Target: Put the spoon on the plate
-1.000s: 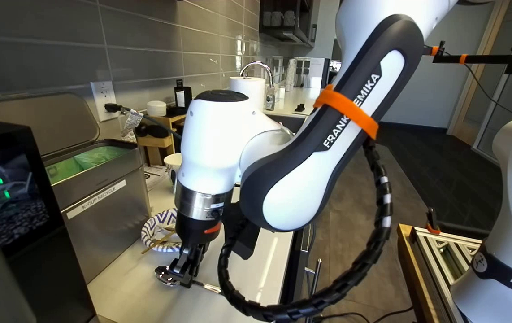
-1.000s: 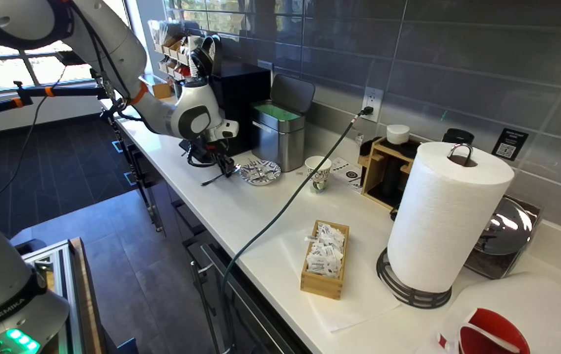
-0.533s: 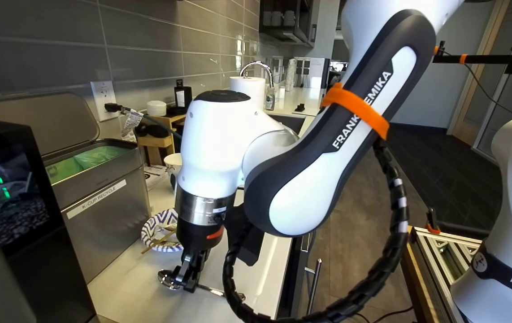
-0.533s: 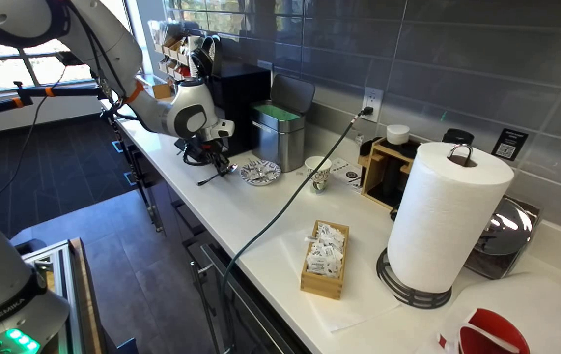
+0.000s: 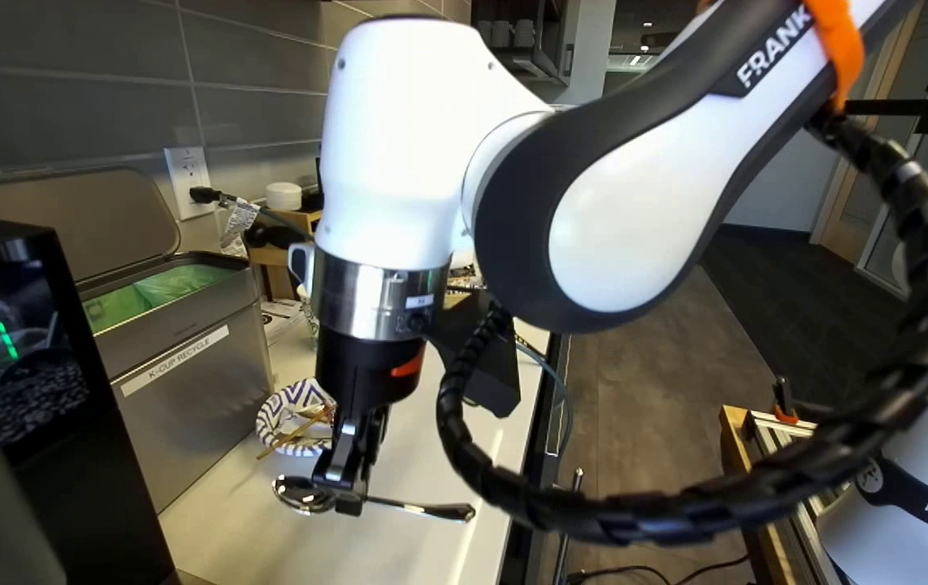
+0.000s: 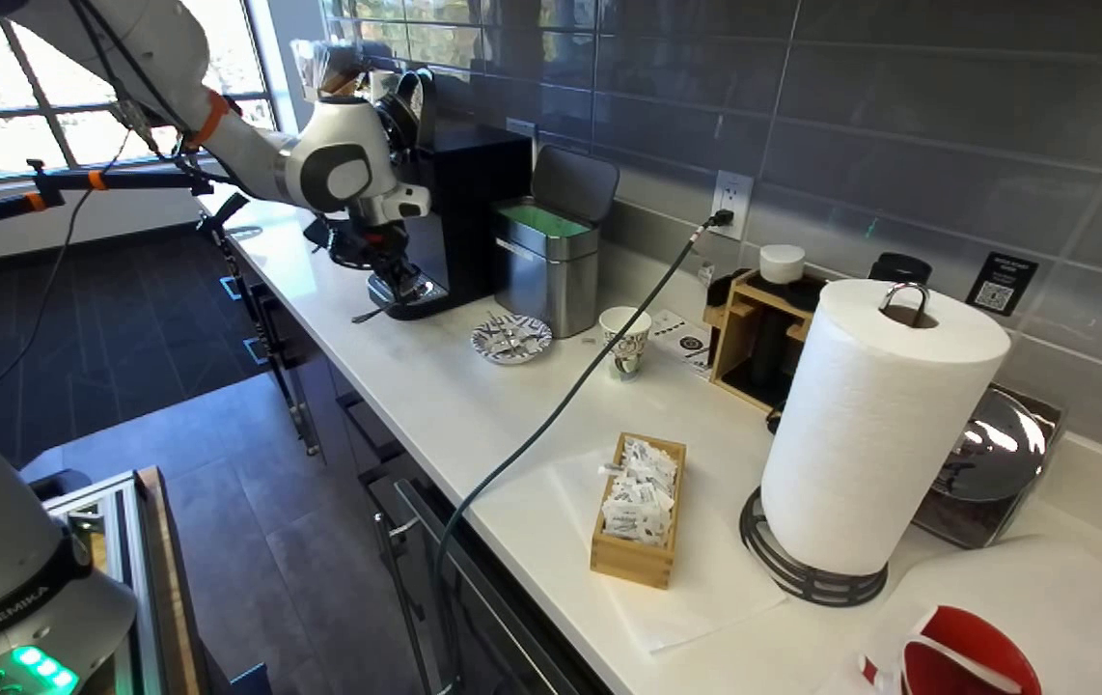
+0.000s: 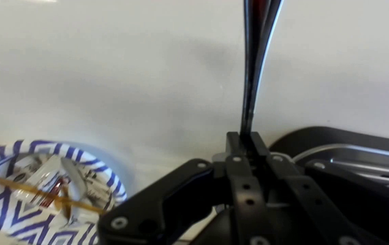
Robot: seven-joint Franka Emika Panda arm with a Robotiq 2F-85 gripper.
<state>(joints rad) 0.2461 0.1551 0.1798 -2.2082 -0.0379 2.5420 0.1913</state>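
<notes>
Above the counter [image 6: 474, 425], fingers [image 7: 232, 143] nearly together, the spoon [image 5: 433, 510] tight between them.

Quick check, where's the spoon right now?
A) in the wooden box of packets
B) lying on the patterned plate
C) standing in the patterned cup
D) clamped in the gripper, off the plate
D: in the wrist view the gripper is shut on the spoon, while the blue-and-white plate sits apart from it at lower left.
</notes>
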